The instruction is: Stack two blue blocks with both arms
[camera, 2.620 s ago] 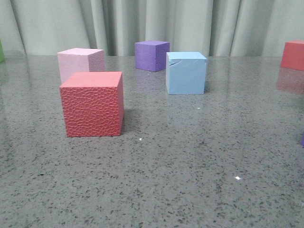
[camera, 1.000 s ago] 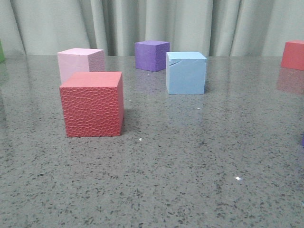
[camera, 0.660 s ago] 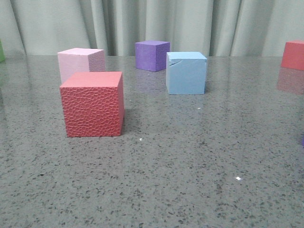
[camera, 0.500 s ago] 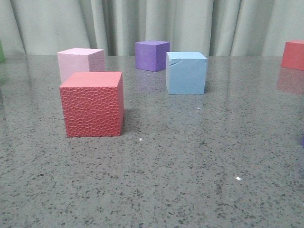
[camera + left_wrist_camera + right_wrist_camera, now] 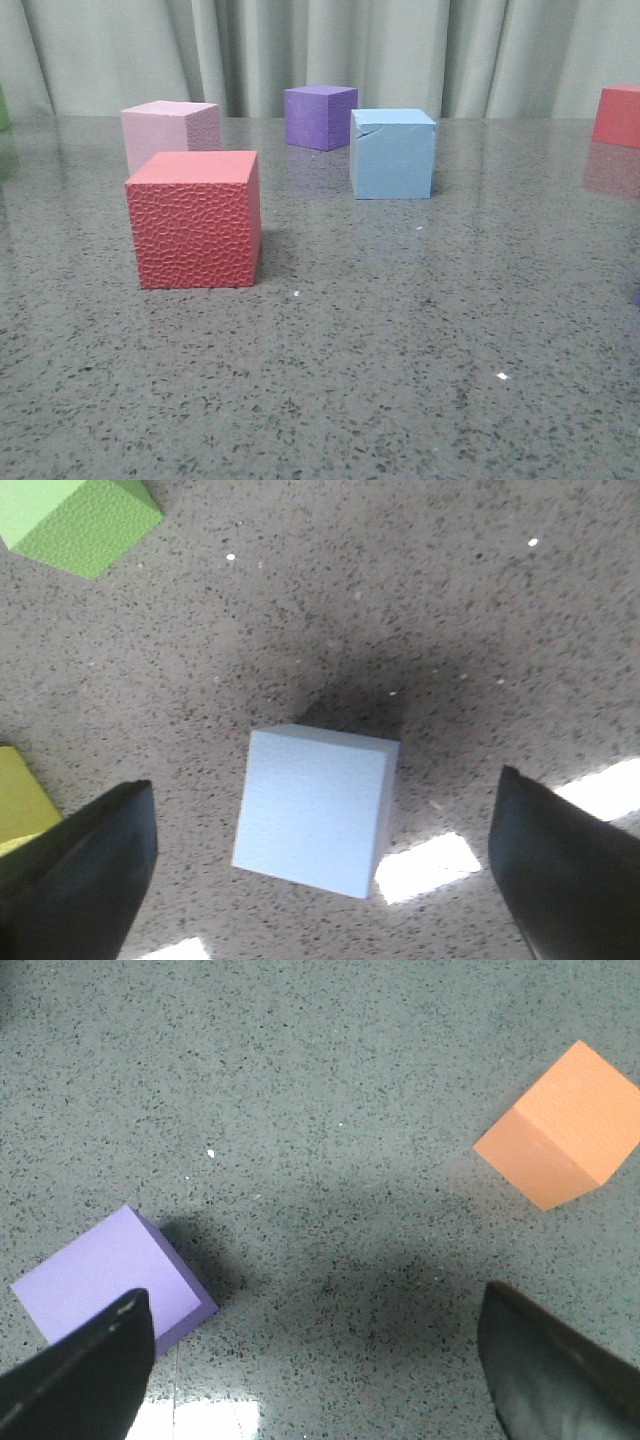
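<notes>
One pale blue block (image 5: 392,153), cracked near a top corner, stands on the table toward the back centre in the front view. No arm shows there. A second pale blue block (image 5: 314,808) lies on the table in the left wrist view, between and below the two dark fingers of my left gripper (image 5: 325,865), which is open and hangs above it without touching. My right gripper (image 5: 315,1360) is open over bare table, holding nothing. A purple cube (image 5: 112,1276) lies beside one of its fingers.
In the front view a red textured cube (image 5: 196,218) stands front left, a pink cube (image 5: 170,132) behind it, a purple cube (image 5: 319,116) at the back and a red cube (image 5: 618,115) far right. Green (image 5: 78,520) and yellow (image 5: 20,800) cubes lie near the left gripper, an orange cube (image 5: 565,1125) near the right.
</notes>
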{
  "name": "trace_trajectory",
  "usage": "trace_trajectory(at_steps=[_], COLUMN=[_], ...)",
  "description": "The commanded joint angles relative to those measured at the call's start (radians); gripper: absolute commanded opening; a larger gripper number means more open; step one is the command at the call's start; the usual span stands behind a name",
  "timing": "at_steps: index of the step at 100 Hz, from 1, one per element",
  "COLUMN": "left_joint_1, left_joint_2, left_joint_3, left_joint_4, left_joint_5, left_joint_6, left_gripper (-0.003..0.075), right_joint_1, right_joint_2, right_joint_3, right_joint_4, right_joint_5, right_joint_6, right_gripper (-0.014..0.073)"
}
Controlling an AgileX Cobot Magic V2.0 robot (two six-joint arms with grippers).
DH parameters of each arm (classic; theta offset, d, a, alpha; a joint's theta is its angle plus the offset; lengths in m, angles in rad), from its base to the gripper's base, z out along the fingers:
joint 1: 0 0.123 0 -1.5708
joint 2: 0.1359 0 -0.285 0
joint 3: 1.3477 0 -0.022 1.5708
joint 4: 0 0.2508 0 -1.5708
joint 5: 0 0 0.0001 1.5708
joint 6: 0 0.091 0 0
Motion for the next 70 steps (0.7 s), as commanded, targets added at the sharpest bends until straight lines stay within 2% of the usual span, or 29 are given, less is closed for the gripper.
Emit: trace_trajectory(at_steps=[1, 47, 70], left_joint_1=[0.002, 0.0, 0.002], left_joint_2=[-0.041, -0.041, -0.04], left_joint_3=[-0.036, -0.036, -0.034], left_joint_4=[0.038, 0.025, 0.005], left_joint_5=[0.03, 0.024, 0.024], left_joint_6=[0.009, 0.015, 0.085], left_gripper=[0.064, 0.064, 0.064], right_joint_1=[-0.007, -0.007, -0.007], right_joint_2=[-0.007, -0.007, -0.007], right_joint_3=[-0.021, -0.021, -0.021], right_joint_4=[-0.011, -0.011, -0.011], right_joint_5=[-0.052, -0.057, -0.058], right_joint_6=[-0.007, -0.007, -0.007], right_gripper=[0.0647, 0.0647, 0.0647])
